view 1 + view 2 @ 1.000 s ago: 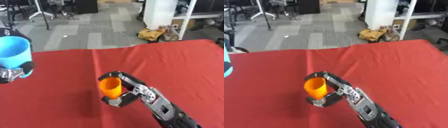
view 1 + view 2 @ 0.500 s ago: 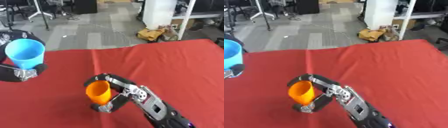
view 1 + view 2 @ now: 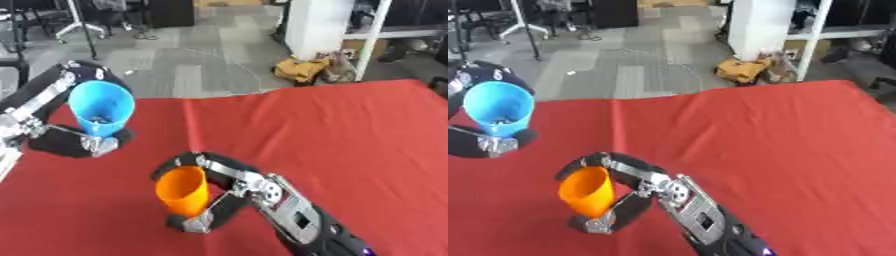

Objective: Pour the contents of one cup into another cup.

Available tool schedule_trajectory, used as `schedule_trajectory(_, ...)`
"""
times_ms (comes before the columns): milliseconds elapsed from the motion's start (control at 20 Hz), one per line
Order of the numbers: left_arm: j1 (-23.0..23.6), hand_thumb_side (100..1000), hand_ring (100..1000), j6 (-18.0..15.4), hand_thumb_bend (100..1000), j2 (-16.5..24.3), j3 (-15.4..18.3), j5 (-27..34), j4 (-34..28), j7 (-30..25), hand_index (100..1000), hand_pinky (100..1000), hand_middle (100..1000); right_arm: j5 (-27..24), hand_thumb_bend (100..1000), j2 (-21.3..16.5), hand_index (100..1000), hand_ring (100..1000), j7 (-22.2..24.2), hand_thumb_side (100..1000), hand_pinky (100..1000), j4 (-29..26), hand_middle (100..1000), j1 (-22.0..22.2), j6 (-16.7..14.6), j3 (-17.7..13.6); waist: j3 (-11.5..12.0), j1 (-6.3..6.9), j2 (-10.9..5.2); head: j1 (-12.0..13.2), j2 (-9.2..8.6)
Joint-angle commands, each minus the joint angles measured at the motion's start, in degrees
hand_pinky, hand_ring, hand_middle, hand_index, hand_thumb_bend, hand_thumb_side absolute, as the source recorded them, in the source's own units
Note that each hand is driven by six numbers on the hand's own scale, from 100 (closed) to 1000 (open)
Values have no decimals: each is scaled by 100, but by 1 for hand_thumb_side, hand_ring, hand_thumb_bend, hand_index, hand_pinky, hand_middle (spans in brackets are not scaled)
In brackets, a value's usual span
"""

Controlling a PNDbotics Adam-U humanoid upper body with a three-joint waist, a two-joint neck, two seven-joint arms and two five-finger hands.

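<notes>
Both cups are up off the red bench (image 3: 350,140) right now. Your left hand (image 3: 83,142) has its fingers and thumb curled round the blue cup (image 3: 101,114), holding it out at the left side with the mouth tipped a little toward the camera; something small and dark sits at the bottom of it, though what it is can't be made out. Your right hand (image 3: 229,187) is wrapped round the orange cup (image 3: 183,191), low and centre, roughly upright with its open mouth leaning slightly toward the blue one.

The two cups are near each other but not touching, blue higher than orange. That looks like the set-up for a pour from blue into orange. So: hold the orange cup steady and level it, bring the blue rim directly over the orange mouth before you tilt, then roll the left wrist slowly. Watch that the blue rim clears the right hand's fingers arching over the orange cup's lip, or the contents may bounce off onto the cloth.
</notes>
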Motion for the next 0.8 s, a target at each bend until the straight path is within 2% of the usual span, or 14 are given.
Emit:
schedule_trajectory(50,-187,100,504,-212,461,-126,65,-533,145,176,620,232,466,-62,207,43,798,291,23,100,474,-41,556,-127,-2,2,-15,-7,-104,46,-33)
schedule_trajectory(300,-225,100,486,-481,501,-280,62,-1332,133,502,622,233,452,-70,208,68,799,291,19,100,474,-25,556,-126,5,1,-11,-9,-100,88,37)
schedule_trajectory(500,-221,100,473,-575,524,-314,42,-1696,76,669,623,230,434,-84,208,73,798,291,11,100,473,-31,556,-126,9,-3,-11,-6,-100,111,125)
schedule_trajectory(800,-193,100,456,-674,554,-323,19,-2096,13,830,625,228,356,-90,208,77,798,291,1,100,473,-36,556,-123,17,-5,-8,-7,-97,99,223)
